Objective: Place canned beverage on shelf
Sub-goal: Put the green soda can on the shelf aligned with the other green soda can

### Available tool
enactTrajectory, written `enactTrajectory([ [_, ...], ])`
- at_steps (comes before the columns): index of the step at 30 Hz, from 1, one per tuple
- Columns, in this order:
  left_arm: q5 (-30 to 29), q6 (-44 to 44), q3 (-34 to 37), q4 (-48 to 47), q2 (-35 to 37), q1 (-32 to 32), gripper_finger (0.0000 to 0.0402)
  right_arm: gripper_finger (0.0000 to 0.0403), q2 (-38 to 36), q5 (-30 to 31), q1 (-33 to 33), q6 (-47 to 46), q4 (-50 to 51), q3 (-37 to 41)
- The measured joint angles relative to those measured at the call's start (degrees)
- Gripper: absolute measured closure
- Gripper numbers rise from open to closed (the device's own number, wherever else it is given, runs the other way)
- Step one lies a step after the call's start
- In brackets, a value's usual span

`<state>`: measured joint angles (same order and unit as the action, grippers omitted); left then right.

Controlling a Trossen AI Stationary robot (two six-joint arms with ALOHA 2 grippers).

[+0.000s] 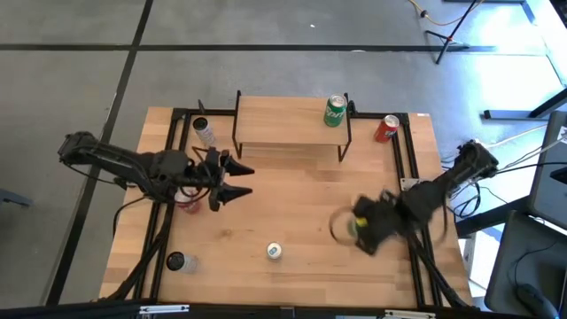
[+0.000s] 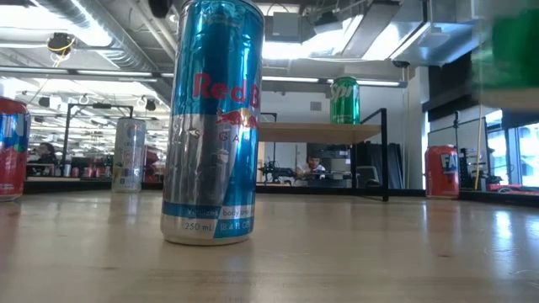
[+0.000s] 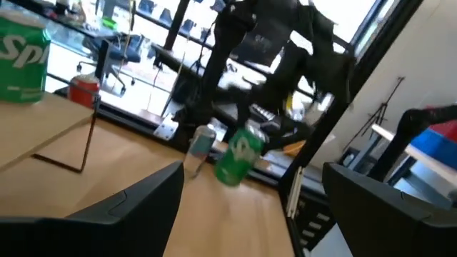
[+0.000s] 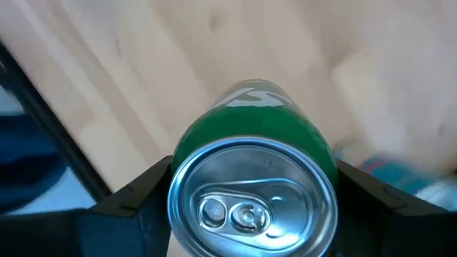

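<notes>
The shelf [image 1: 292, 126], a low wooden rack on black legs, stands at the table's far middle with a green can [image 1: 335, 110] upright on its top. My right gripper [image 1: 354, 227] is shut on a second green can [image 4: 251, 193] over the table's right part, nearer than the shelf. This can also shows in the left wrist view [image 3: 239, 153], tilted. My left gripper [image 1: 237, 182] is open and empty at the table's left, near the shelf's left end. My right gripper pinches the green can between its two fingers [image 4: 136, 200], one on each side of the can's wall [image 4: 191, 146] near its top end. The lid faces the wrist and the body points away toward the table. The can is lifted clear and tilted.
A red can [image 1: 386, 128] stands right of the shelf and a silver can [image 1: 205, 131] left of it. A red can [image 1: 189, 204] stands under my left arm. A blue-silver can [image 1: 275, 252] and a dark can [image 1: 175, 261] stand near the front edge.
</notes>
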<state>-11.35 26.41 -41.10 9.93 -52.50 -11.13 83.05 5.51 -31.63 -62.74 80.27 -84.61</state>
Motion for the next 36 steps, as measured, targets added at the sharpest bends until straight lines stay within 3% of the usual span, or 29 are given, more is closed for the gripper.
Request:
enactTrajectory([
  [7,13.29,0.00,0.02,-1.99,0.18,6.14,0.0075,0.0138,-0.04,1.84,19.08,17.25,1.71,-8.86],
  [17,24.51,0.48,0.02,-1.86,0.18,13.06,0.0075,0.0138,4.07,-0.84,41.17,38.77,2.52,-17.93],
  [26,27.47,0.46,0.02,-1.86,0.17,16.85,0.0075,0.0138,13.24,-4.54,53.49,49.94,6.40,-23.82],
  [36,27.57,0.42,0.02,-1.86,0.16,19.43,0.0075,0.0138,15.93,-7.01,59.96,54.29,5.57,-24.12],
])
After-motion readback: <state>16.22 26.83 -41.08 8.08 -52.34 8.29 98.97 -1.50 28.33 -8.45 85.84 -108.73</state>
